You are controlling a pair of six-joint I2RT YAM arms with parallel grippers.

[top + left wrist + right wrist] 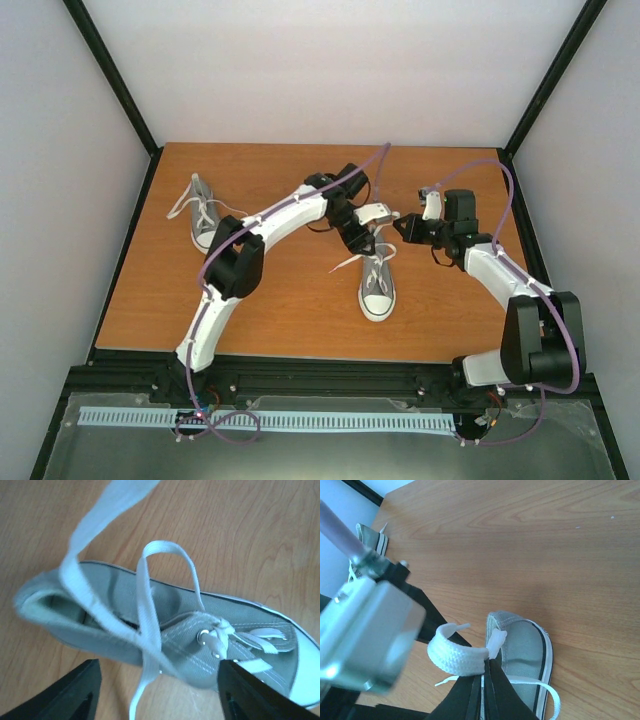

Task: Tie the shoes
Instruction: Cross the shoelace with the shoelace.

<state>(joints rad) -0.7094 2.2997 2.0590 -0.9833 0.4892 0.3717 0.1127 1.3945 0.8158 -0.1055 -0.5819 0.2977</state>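
One grey shoe (377, 285) with a white toe cap lies mid-table, toe toward me; the other shoe (205, 222) lies at the far left. My left gripper (370, 240) hangs over the middle shoe's heel end. In the left wrist view that gripper (160, 692) is open, and a loose white lace (145, 615) runs down between its fingers (75, 690) untouched, over the shoe (200, 630). My right gripper (403, 226) is just right of the left one. It (487, 662) is shut on a lace end (457, 655) that curls over its tips beside the shoe's heel (525, 645).
The wooden table (300, 310) is bounded by black frame posts and white walls. The left arm's wrist housing (365, 630) sits close beside my right fingertips. The second shoe (370, 537) shows at the far left of the right wrist view.
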